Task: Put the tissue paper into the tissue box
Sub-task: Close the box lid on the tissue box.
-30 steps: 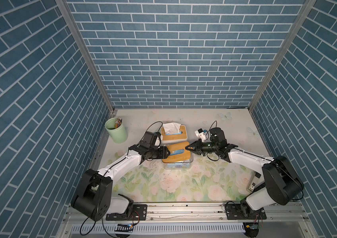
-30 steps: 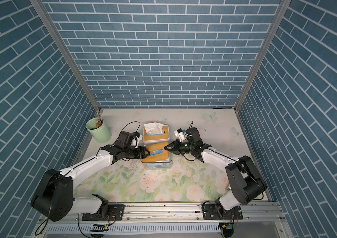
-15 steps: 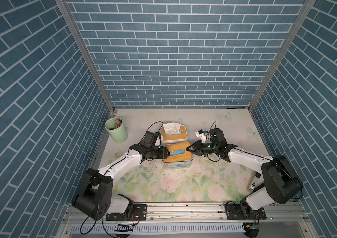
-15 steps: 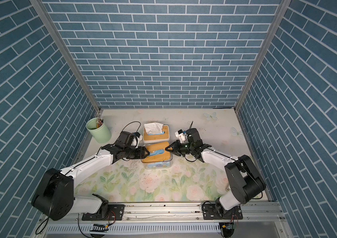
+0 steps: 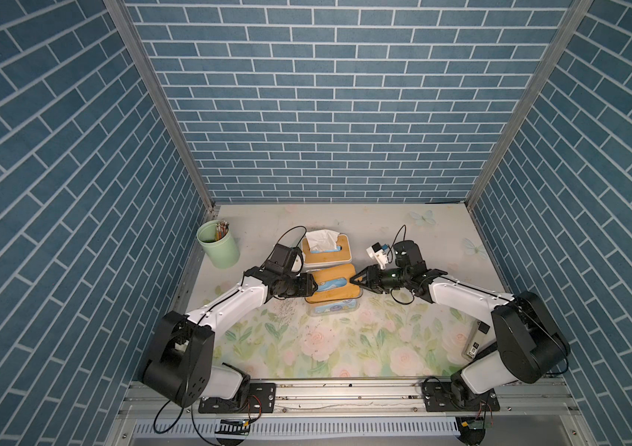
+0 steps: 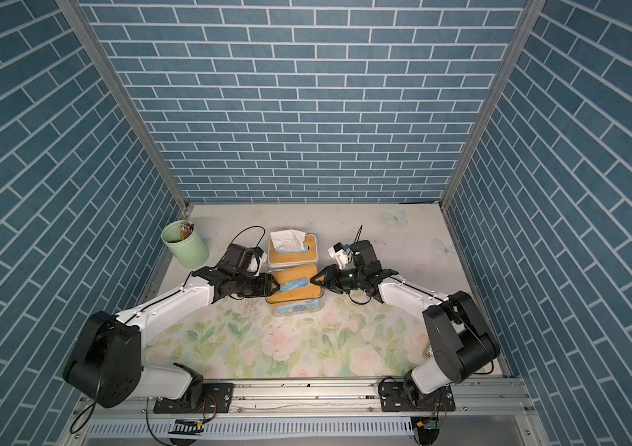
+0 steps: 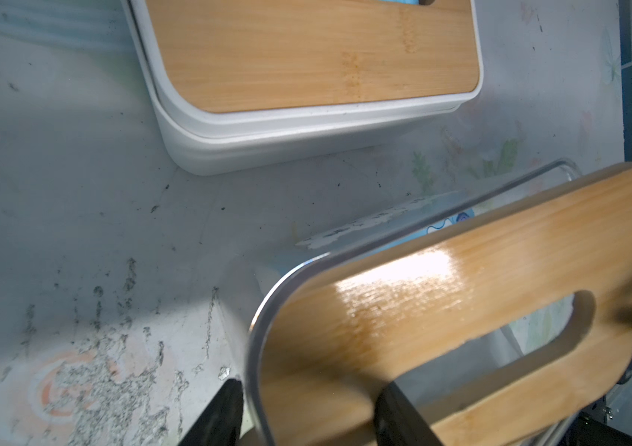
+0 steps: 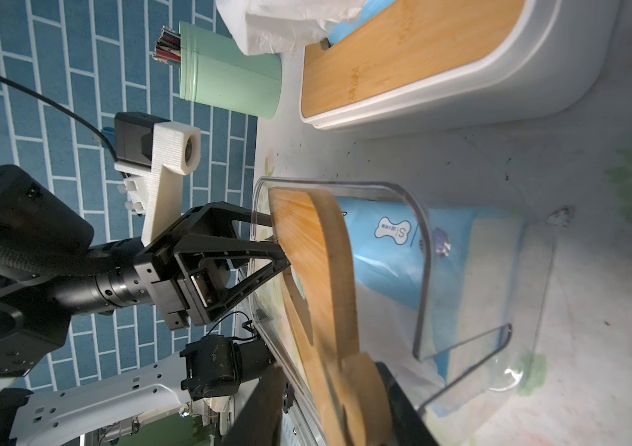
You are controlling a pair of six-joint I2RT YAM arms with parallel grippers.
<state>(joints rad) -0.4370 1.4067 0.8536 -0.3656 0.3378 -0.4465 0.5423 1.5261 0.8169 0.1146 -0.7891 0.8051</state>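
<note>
Where it lies inside the clear box (image 8: 424, 239), the pack (image 8: 395, 270) is pale blue with a bone label. Over it the lid (image 8: 318, 251) tilts. Jaws of right gripper (image 5: 356, 278) apart around one lid end; left gripper (image 8: 276, 241) straddles the other, grip unclear. Label shows from right wrist only; top views hide it. Floral mat (image 5: 326, 347), blue brick walls (image 5: 326, 116).

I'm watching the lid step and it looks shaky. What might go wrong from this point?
1. The bamboo lid sits tilted in the clear tissue box. The right gripper stands open around one end, so only the left gripper seems to hold it, and it may drop crooked or jam.
2. The left gripper also straddles the box rim, so pulling away might drag the box.
</note>
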